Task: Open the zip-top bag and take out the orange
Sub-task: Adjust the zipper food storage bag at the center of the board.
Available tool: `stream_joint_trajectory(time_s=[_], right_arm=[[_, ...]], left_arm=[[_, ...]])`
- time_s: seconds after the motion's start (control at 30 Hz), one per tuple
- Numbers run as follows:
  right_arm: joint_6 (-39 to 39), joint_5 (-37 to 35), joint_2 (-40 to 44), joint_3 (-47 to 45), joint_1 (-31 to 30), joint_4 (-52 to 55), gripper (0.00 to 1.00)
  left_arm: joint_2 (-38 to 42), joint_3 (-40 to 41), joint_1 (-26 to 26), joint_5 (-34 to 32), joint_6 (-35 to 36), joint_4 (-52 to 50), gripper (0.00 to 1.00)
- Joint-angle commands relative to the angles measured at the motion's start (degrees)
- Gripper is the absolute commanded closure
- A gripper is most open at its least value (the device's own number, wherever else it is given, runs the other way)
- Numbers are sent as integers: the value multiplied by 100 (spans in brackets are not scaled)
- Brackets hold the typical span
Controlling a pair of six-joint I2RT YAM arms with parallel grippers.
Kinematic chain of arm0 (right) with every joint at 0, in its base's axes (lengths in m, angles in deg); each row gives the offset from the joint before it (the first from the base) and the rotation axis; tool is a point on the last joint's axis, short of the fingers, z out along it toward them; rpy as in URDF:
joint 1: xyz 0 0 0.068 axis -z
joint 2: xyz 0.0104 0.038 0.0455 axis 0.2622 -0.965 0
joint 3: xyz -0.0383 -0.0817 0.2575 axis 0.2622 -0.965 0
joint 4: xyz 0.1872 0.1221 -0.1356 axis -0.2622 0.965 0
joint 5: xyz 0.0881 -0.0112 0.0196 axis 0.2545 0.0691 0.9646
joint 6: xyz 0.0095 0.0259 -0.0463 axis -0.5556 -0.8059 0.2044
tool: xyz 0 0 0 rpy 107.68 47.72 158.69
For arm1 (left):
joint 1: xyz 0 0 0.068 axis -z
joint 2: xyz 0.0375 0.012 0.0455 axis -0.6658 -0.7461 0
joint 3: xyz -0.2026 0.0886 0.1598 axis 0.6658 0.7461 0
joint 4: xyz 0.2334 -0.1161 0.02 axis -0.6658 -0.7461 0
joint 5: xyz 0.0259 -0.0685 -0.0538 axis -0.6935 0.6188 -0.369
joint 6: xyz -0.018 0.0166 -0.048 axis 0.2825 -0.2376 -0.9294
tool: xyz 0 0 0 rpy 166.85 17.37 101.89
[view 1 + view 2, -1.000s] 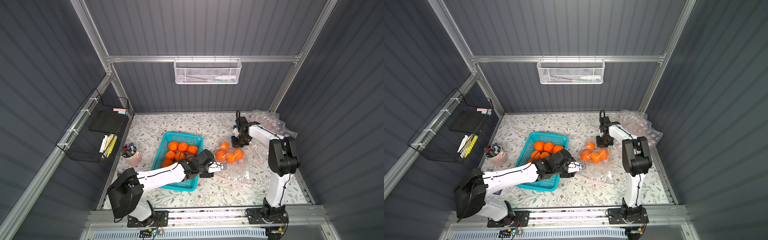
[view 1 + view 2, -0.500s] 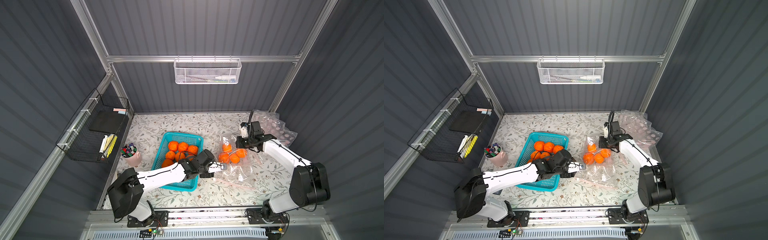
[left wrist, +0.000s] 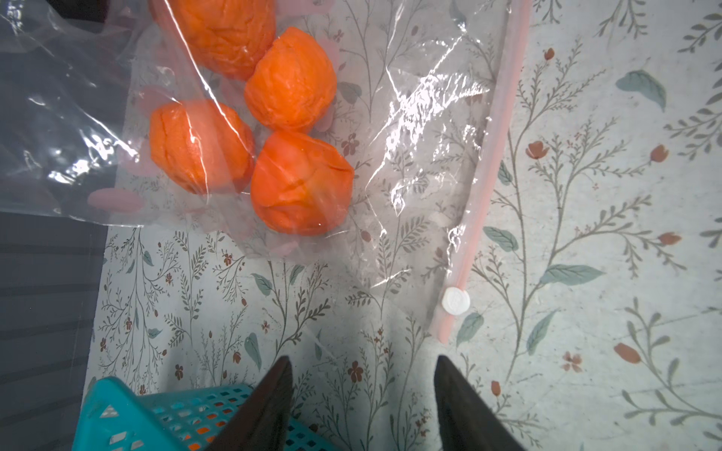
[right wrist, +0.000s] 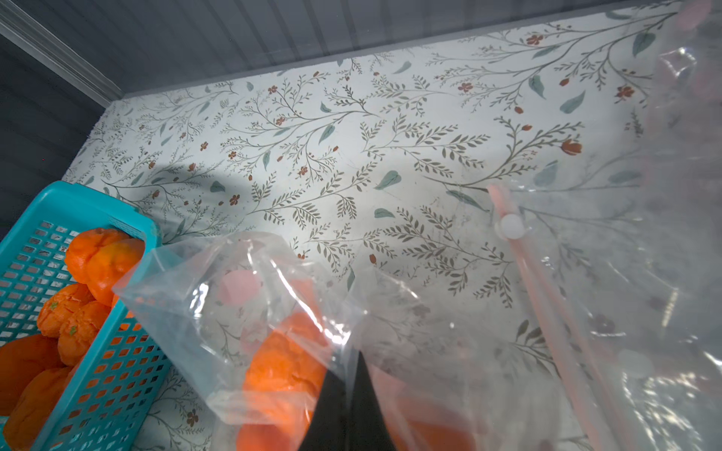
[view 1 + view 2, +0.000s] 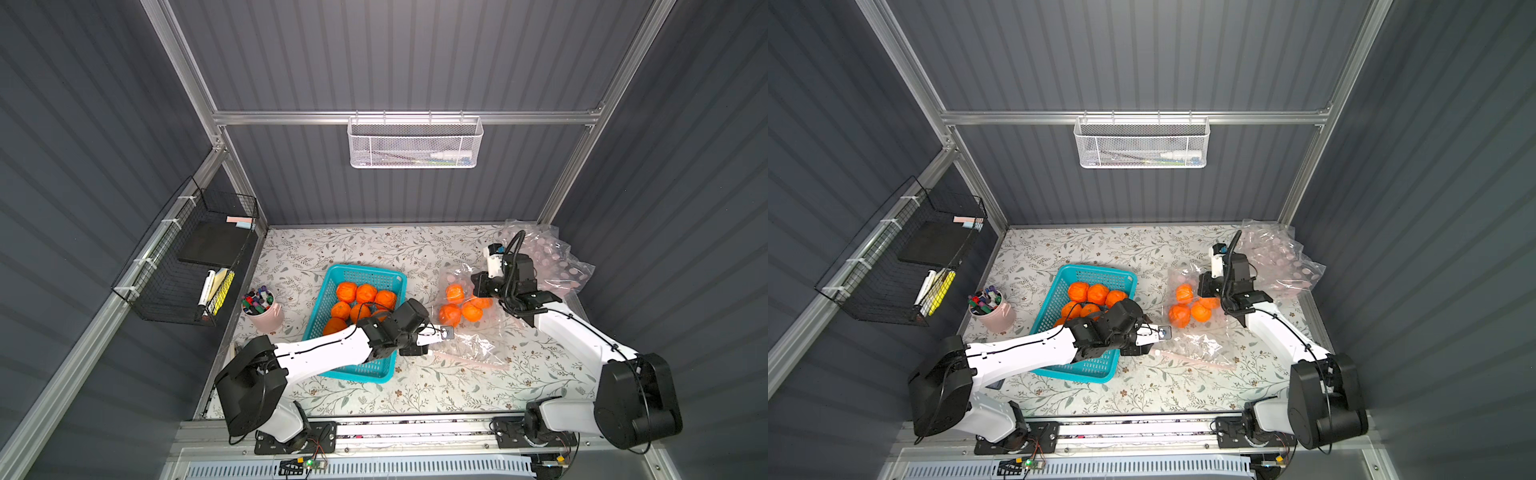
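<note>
Right tool (image 4: 347, 371) is clamped on the zip-top bag (image 3: 422, 129); left tool (image 3: 362, 359) is held spread at its eight o'clock.

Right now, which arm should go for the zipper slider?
Left. The left gripper, open, sits just short of the white slider; the right gripper is shut on the zip-top bag by the oranges.

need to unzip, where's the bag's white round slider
In the left wrist view, the white round slider sits near the pink zipper strip's end, beyond the left gripper.
</note>
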Motion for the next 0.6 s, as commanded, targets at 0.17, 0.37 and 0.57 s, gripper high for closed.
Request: stream_joint_trajectory(time_s=[0.17,0.37,0.57], right_arm=[[-294,249,150,-697,115,-1890,100],[-517,-447,531,-680,317,-1237,100],[-1201,-332,526,-897,759,-1451,100]], left_arm=[[-49,-68,-7,101,-108,-14,40],[-62,-92,-7,101,-110,-29,40],[-83,-97,-6,117,-108,-15,40]])
